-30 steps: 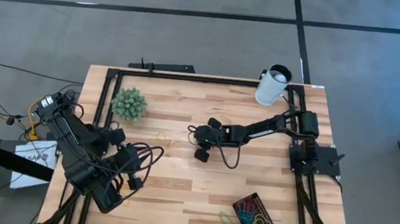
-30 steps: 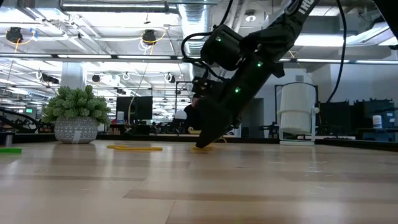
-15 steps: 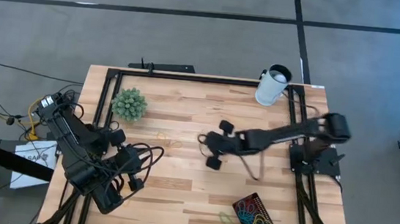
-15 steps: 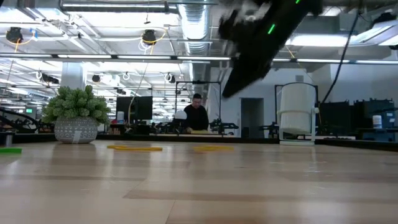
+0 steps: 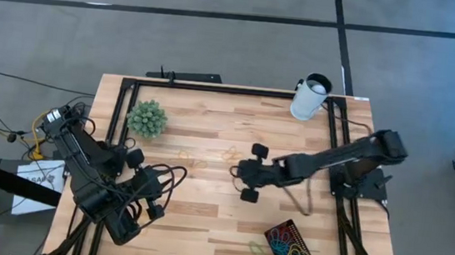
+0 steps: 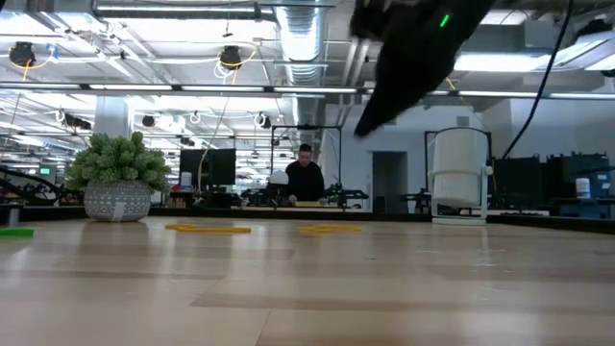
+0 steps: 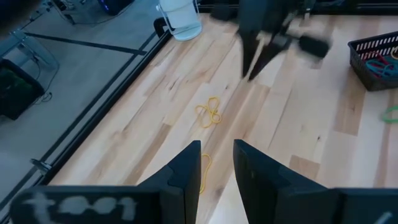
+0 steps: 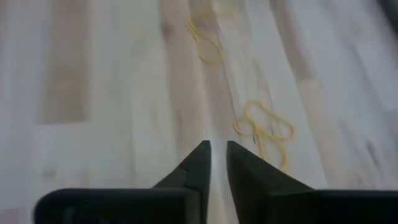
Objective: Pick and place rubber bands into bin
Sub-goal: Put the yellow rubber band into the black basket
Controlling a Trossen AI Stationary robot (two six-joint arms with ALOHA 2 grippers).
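1. Rubber bands: two yellow ones lie loose on the table. A tangled band sits mid-table; a second band is nearer the plant. Both show in the right wrist view () and the left wrist view (). More bands, in mixed colours, are already in the bin at the table's near right; a green band lies just outside its left edge.

2. Right gripper: in the air, well clear of the wood per the low view, between the tangled band and the bin. Right wrist view: fingers nearly pressed together, thin slit between, nothing visible pinched.

3. Change: one second ago this gripper was down at the table beside the yellow band; half a second ago it was already lifted. Now it is higher and shifted further toward the bin side.

4. The tangled band remains on the table in the same place as in both earlier low views. Judgement: the grab missed, so no band is being carried; retry needed.

5. Left gripper: parked at the table's near left corner, unmoved across frames; fingers slightly spread, empty.

6. Cup, plant: unchanged.
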